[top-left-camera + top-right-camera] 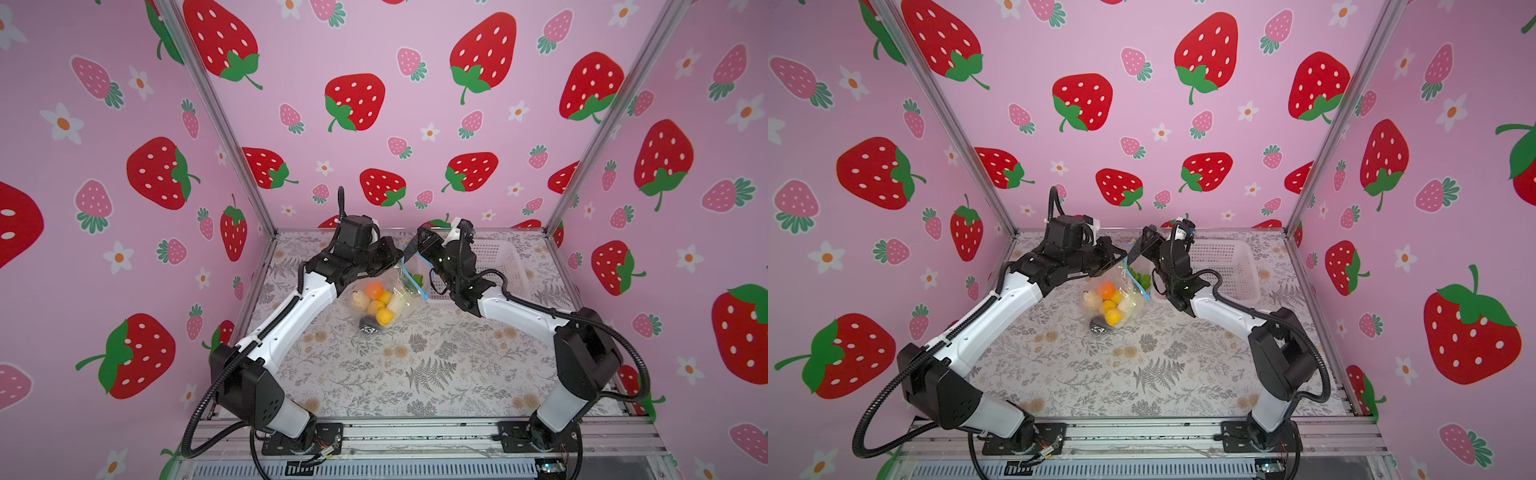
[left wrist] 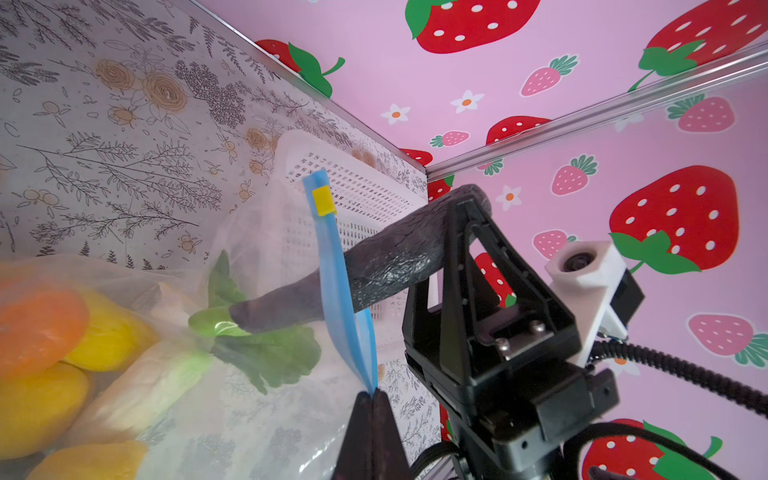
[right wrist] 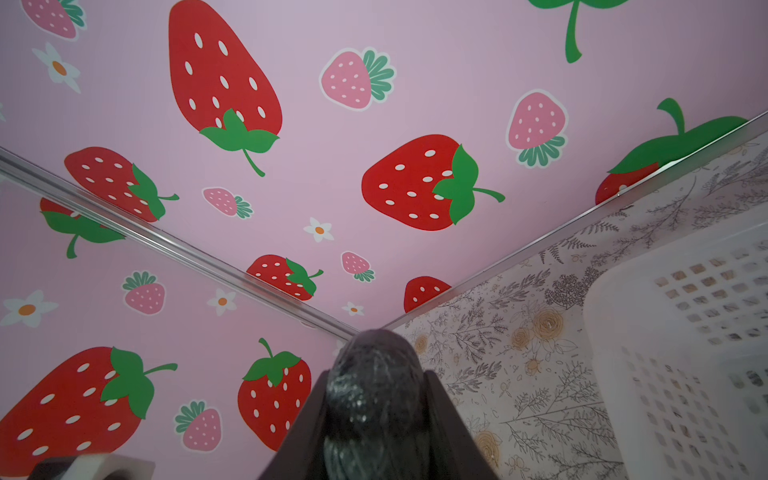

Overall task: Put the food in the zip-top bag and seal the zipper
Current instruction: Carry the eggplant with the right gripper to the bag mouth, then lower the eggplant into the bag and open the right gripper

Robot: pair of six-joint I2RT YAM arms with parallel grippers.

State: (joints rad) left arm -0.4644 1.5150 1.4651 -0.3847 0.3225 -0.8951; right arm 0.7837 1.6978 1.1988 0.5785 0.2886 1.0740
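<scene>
**Bag held open for a late arrival.** The left end effector (image 2: 370, 401), jaws fully together, is pinching one end of the blue zipper (image 2: 332, 266). It is holding the clear bag (image 1: 405, 291) up by its mouth, while the bag's loaded bottom appears to be resting on the table (image 1: 415, 365) between the two arms. The right end effector (image 3: 374, 419), jaws narrowed around a long dark vegetable (image 2: 374, 257), is poking its tip past the zipper into the mouth, where it is meeting a leafy green (image 2: 270, 357). The rest of the food (image 1: 376, 305), in orange, yellow and cream, is lying low in the bag.

Most of the vegetable is hanging outside the mouth, so letting go here is likely to be tipping it back out toward the table or the white basket (image 2: 357, 187). The tip is bearing on the leaf rather than on open space. A harder push risks dragging the thin strip out of the pinch, letting the mouth collapse.

In both top views the zipper at the mouth and the left jaws are in sight. The right wrist view is showing only the vegetable's blunt end, the walls and a basket corner. The right arm is blocking part of the basket, so what it holds cannot be told. Crinkled plastic is not blurring the food too much for a count. The zipper's yellow tab (image 2: 323, 200) is showing, but how wide the mouth is gaping is unclear.
</scene>
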